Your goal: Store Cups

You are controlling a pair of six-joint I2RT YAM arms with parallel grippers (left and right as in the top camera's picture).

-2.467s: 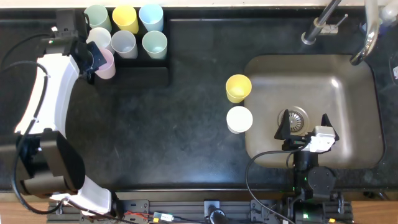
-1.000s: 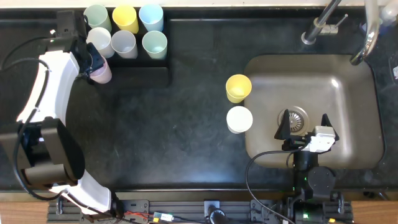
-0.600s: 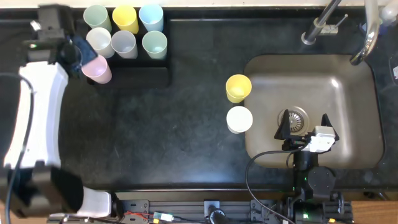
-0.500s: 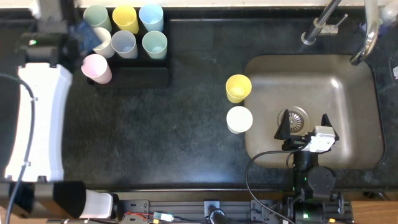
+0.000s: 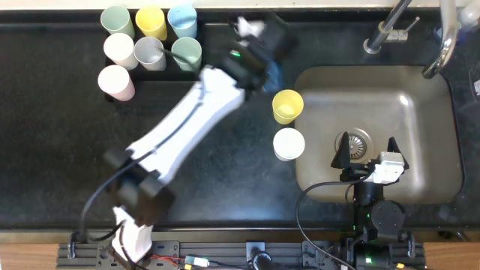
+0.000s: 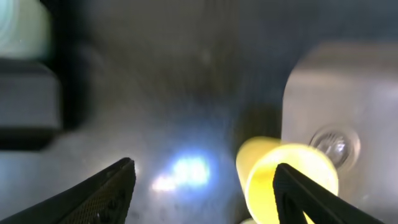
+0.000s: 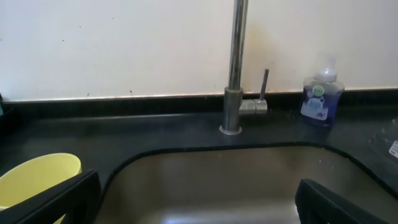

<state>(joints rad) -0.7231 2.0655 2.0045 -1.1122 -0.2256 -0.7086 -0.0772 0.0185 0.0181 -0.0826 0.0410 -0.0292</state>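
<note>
Hand of the left arm point(image 6: 204, 169) gapes wide and empty, near the upright yellow cup point(image 6: 291, 179).

Dark, stone-look countertop point(image 5: 247, 202), speckled and catching a soft gleam. On the right, the sink point(image 5: 420, 127) is brushed metal with a dull satin finish. The tap point(image 7: 236, 62) behind it is polished metal, mirror-bright. The yellow cup point(image 5: 287, 106) and the white cup point(image 5: 289, 143) by the sink's left rim look like smooth, matt plastic. It's the same smooth plastic for the pastel cups point(image 5: 151, 22) at the far left, and the black rack point(image 5: 165, 88) by them is matt. The left arm point(image 5: 187, 124) wears a glossy white plastic shell. The left gripper point(image 6: 204, 186) has black fingers point(image 6: 115, 190) with a fine woven texture. Soap bottle point(image 7: 321, 96): clear, tinted plastic. The wall point(image 7: 124, 43) is flat, matt paint.
</note>
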